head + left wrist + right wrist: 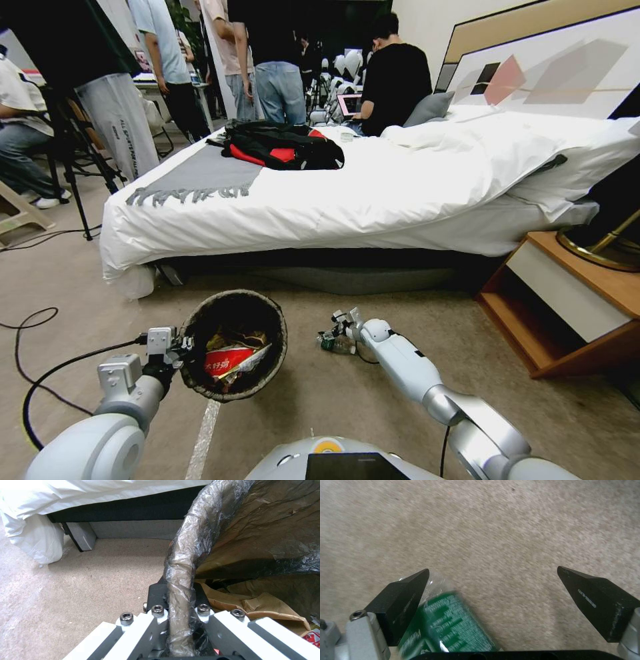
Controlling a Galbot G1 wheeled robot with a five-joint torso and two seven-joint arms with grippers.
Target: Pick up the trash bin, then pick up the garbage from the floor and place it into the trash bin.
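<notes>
Left gripper (180, 597) was clamped on the trash bin (233, 343) rim, holding it in front of the bed (373, 187). Right gripper (493, 590) sat low over the floor (506, 530), fingers spread wide, green bottle (453, 627) lying between them against one finger, not gripped.

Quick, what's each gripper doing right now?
Left gripper: shut on the bin rim.
Right gripper: open, low over the floor, green bottle between its fingers.
</notes>
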